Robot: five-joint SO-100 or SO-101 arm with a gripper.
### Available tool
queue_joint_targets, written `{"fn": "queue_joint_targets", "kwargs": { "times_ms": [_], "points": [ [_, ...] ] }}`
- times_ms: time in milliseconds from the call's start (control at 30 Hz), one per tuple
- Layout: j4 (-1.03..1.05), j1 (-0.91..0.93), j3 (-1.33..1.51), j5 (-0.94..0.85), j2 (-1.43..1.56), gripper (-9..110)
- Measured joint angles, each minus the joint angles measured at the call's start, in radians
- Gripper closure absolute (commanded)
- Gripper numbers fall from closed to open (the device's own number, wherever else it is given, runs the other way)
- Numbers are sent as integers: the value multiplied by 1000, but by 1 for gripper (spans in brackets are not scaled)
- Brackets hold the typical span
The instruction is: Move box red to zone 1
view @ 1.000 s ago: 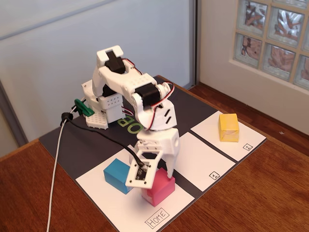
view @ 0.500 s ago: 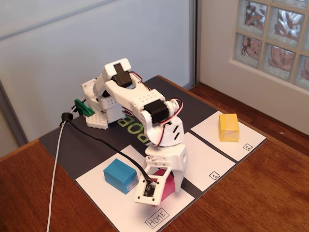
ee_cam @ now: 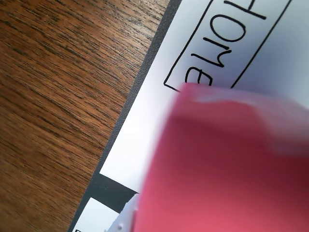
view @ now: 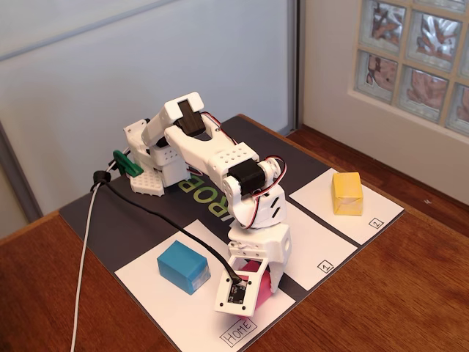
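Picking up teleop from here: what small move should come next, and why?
Probably lift slightly, then swing toward the sheet marked 1. The gripper appears closed around the red block over the Home sheet; sheet 1 lies bare to the right in the fixed view.

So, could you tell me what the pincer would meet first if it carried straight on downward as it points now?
Probably the red box, already at the pincer; beneath it lies the Home sheet. Depth is unclear.

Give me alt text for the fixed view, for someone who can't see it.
A white robot arm bends down over the sheet marked Home, its gripper around the red box. A blue block sits beside it on that sheet; a yellow block rests on the sheet marked 2, and zone 1 between them holds nothing.
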Motion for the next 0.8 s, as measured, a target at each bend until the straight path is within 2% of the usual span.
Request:
{"fn": "queue_joint_targets", "kwargs": {
  "times_ms": [200, 800],
  "points": [
    [3, 8, 0, -17, 0, 102],
    [95, 20, -37, -109, 9, 102]
  ]
}}
